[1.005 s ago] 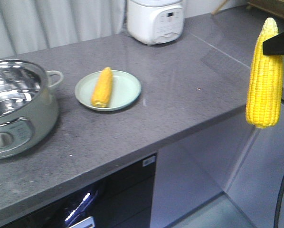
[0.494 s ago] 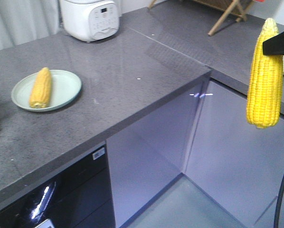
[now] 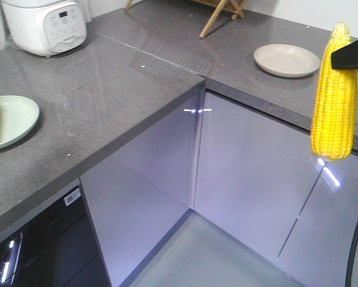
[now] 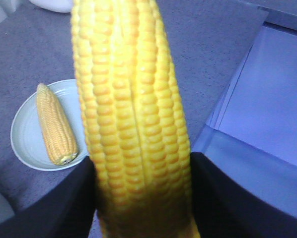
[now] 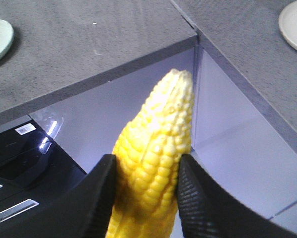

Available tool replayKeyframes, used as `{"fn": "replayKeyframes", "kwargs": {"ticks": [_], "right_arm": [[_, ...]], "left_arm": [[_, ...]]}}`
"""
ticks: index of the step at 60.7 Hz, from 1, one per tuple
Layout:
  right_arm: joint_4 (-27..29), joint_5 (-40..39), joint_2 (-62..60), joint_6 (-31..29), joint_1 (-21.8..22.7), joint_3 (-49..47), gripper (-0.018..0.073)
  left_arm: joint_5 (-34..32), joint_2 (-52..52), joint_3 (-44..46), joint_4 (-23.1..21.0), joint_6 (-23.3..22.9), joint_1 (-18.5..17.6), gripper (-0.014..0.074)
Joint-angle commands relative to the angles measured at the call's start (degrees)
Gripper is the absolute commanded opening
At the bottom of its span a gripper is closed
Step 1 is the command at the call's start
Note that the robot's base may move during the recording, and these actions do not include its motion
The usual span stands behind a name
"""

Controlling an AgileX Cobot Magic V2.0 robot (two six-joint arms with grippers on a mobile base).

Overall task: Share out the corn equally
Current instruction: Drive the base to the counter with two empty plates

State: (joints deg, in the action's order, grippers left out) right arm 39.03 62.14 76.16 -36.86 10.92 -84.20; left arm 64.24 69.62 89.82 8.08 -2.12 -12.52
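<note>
Each gripper is shut on one cob of corn. In the left wrist view a thick yellow cob stands upright between the black jaws of my left gripper. My right gripper clamps a second cob below its tapered tip. In the front view that cob hangs at the right edge from the right gripper, over the gap in front of the cabinets. A third cob lies on a pale green plate. An empty beige plate sits on the far counter.
The grey countertop forms an inner corner with lilac cabinet fronts below. A white rice cooker stands at the back left. Wooden legs rest at the back. The green plate is cut off by the left edge.
The front view has swung to the right. The pot has left the frame, the green plate has slid to the left edge, and the beige plate has come into view. The held cob keeps its place.
</note>
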Motion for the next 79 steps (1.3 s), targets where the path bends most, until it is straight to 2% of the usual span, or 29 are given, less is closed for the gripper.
{"fn": "replayKeyframes", "kwargs": {"ticks": [1,79], "right_arm": [[2.5,-2.4,-1.7,-0.4,0.4,-1.5,0.0115],[2.5,-1.9,-1.7,-0.4,0.4,-1.5,0.0115]], "left_arm": [[-3.4,-1.4,1.1,0.4,-0.5,0.1,0.0149],[-3.4,-1.4,1.1,0.4,-0.5,0.1,0.0149]]}}
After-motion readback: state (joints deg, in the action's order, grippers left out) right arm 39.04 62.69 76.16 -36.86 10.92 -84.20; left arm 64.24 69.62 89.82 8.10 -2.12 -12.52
